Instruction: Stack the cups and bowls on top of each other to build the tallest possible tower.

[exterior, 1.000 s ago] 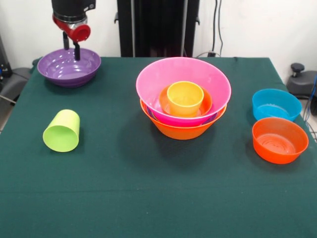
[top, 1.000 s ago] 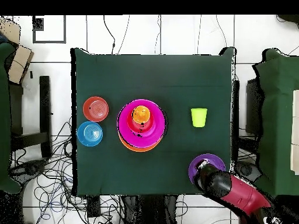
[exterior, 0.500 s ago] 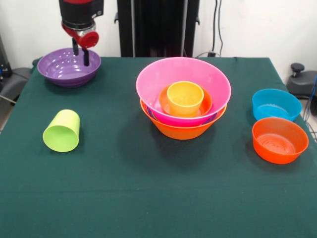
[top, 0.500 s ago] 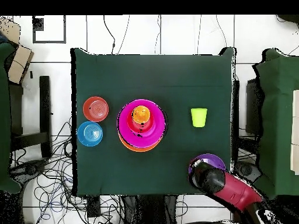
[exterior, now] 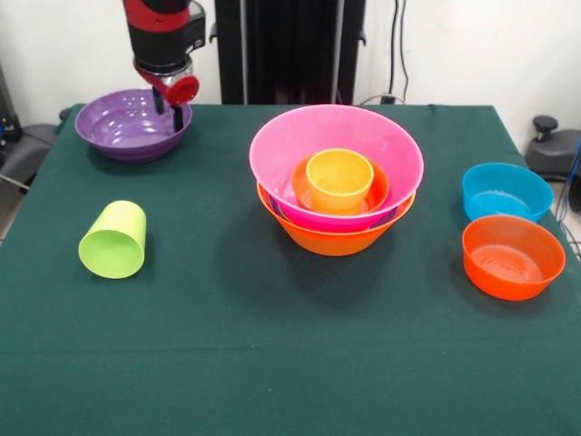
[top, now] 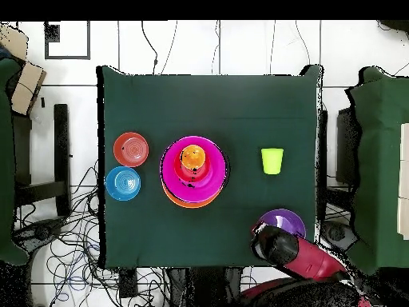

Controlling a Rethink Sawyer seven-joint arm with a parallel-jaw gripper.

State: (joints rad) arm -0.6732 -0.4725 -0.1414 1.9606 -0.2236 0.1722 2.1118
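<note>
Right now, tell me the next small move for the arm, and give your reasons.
Probably close the pincer on the rim of the purple bowl. It sits at that bowl's rim on the side nearest the tower, but it is still open there. The bowl rests on the table, apart from the stack.

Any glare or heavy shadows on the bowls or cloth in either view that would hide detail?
Front view: soft highlights on the glossy purple bowl and pink bowl, nothing washed out; a faint shadow lies on the cloth in front of the tower. Overhead view: even, flat light; the lime cup reads clearly, but the arm covers part of the purple bowl and the claw.
</note>
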